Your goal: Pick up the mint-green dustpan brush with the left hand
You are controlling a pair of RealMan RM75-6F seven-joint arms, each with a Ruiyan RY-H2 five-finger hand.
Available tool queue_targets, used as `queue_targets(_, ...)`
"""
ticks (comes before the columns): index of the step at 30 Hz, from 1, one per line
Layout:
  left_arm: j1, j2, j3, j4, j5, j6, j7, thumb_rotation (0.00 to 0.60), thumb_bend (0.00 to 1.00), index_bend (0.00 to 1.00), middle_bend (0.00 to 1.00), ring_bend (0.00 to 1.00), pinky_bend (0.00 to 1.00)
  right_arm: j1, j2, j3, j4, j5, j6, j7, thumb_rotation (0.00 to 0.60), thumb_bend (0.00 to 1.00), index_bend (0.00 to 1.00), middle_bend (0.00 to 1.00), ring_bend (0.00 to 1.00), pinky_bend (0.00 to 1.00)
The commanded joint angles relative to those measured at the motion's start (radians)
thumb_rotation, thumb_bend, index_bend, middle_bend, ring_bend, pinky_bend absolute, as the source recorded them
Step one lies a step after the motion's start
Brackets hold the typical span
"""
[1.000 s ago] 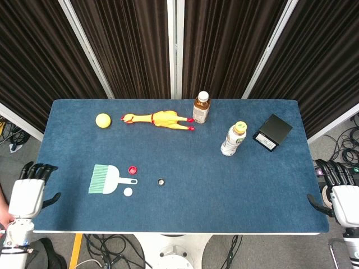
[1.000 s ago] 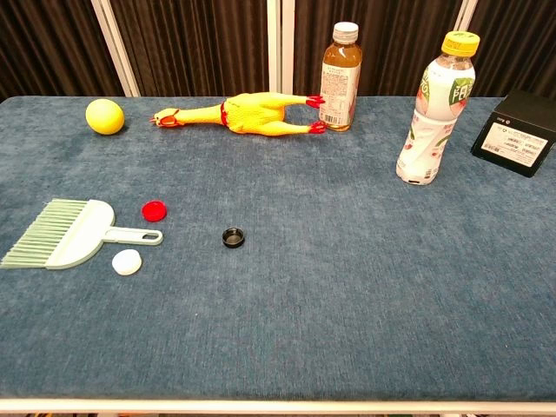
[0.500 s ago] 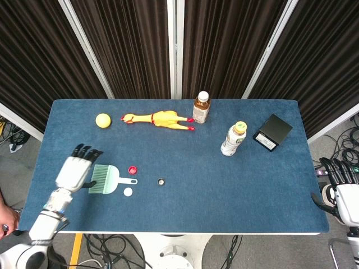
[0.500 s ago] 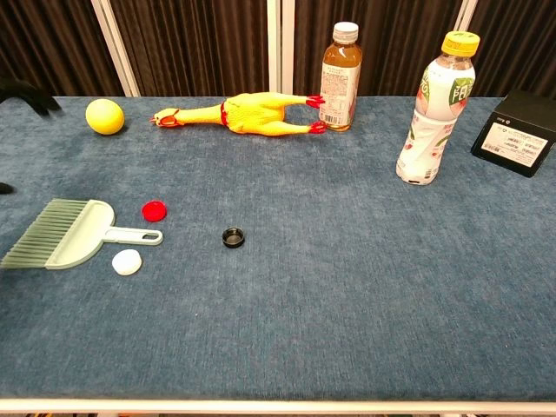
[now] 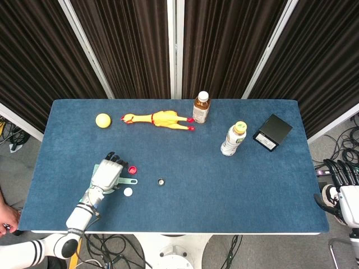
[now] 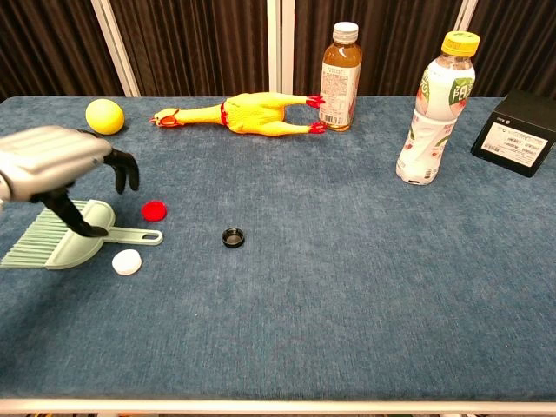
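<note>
The left hand [image 6: 61, 174] is over the mint-green brush [image 6: 65, 239], which lies flat near the left front of the blue table [image 5: 224, 185]. The fingers are apart and curved down, and one dark fingertip is above the brush near its handle. The hand holds nothing.

The right hand [image 5: 342, 188] is off the right edge of the table, with fingers apart and nothing in it.

A red cap [image 6: 154, 209] and a white cap [image 6: 127, 261] lie beside the brush handle. A black cap [image 6: 233, 237] lies apart from them.

At the back stands a bottle of brown tea [image 6: 340, 76], with its cap on. A white bottle with a yellow cap [image 6: 439, 109] stands to its right.
</note>
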Motion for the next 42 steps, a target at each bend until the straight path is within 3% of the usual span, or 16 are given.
queue_targets(1, -0.012, -0.032, 0.014, 0.020, -0.010, 0.011, 0.023, 0.600, 0.16, 0.36, 0.41, 0.26, 0.15, -0.001, -0.001, 0.000, 0.002, 0.001, -0.001, 0.001, 0.600, 0.17, 0.00, 0.10, 0.00, 0.00)
queue_targets(21, -0.038, -0.099, 0.043, 0.109, -0.059, 0.021, 0.063, 0.600, 0.16, 0.43, 0.45, 0.29, 0.15, 0.000, -0.009, 0.006, 0.001, 0.007, -0.001, -0.008, 0.600, 0.17, 0.00, 0.10, 0.00, 0.00)
queue_targets(42, -0.055, -0.130, 0.078, 0.158, -0.081, -0.006, 0.078, 0.600, 0.24, 0.47, 0.48, 0.32, 0.16, 0.001, -0.016, 0.009, 0.000, 0.014, -0.008, -0.012, 0.600, 0.17, 0.00, 0.10, 0.00, 0.00)
